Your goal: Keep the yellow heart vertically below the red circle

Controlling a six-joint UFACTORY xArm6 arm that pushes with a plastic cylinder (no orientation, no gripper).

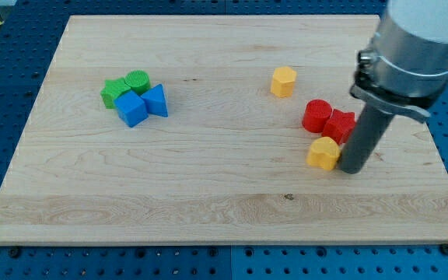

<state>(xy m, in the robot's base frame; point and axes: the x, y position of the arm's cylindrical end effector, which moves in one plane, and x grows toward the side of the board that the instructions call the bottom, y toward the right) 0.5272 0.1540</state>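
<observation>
The red circle (316,115) lies right of the board's centre. A second red block (339,125), its shape unclear, touches the circle's right side. The yellow heart (323,152) lies just below the red pair, slightly to the right of the circle. My tip (353,169) rests on the board right beside the heart's right side, touching or nearly touching it. The dark rod (362,136) rises from there and hides part of the second red block's right edge.
A yellow hexagon (283,81) lies above and left of the red pair. At the view's left is a cluster: two green blocks (117,92) (138,80), a blue cube (131,109) and a blue triangle (156,100). The wooden board (208,194) sits on a blue perforated table.
</observation>
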